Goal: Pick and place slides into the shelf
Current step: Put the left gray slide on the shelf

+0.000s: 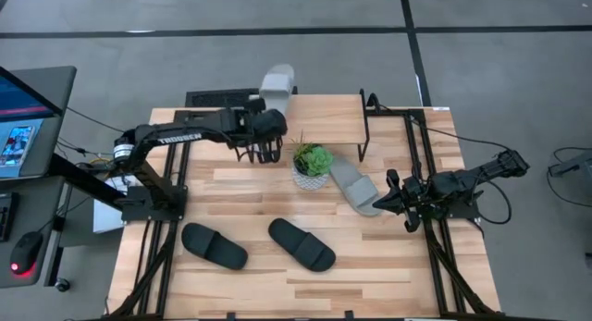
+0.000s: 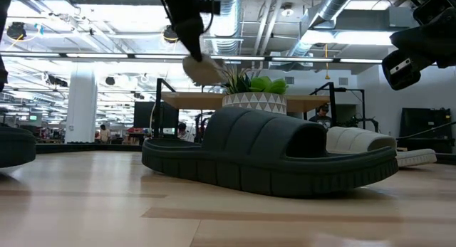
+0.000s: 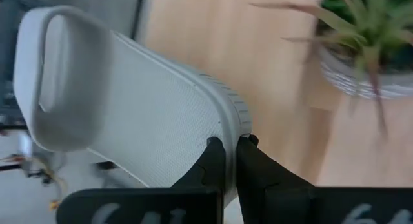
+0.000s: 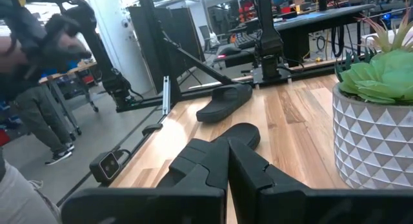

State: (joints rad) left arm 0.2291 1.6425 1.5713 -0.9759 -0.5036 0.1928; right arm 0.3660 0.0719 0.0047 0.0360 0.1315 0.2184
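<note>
A light grey slide (image 1: pixel 277 84) hangs in the air over the table's far edge, over the left end of the shelf (image 1: pixel 407 125), a light plank on thin black legs. My left gripper (image 1: pixel 270 108) is shut on this slide (image 3: pixel 129 101). A second grey slide (image 1: pixel 356 184) lies sole-down beside a potted plant (image 1: pixel 312 164). Two black slides (image 1: pixel 214 245) (image 1: pixel 302 244) lie sole-down near the front. My right gripper (image 1: pixel 381 203) hovers shut at the right, close to the second grey slide's end, holding nothing. My left gripper pinches the grey slide's rim at the end away from the strap (image 3: pixel 227 128) between its two fingers (image 3: pixel 213 153). The fingers slant down toward the right. The slide is lifted clear, tilted, its strap end (image 3: pixel 58 82) pointing away from the gripper.
The plant pot (image 2: pixel 255 101) stands mid-table between the shelf and the lying slides. The black frames of the arm bases (image 1: pixel 153 196) (image 1: pixel 444 238) run along both sides. A monitor and mouse (image 1: pixel 23 252) sit on a side desk at left. People move in the room behind.
</note>
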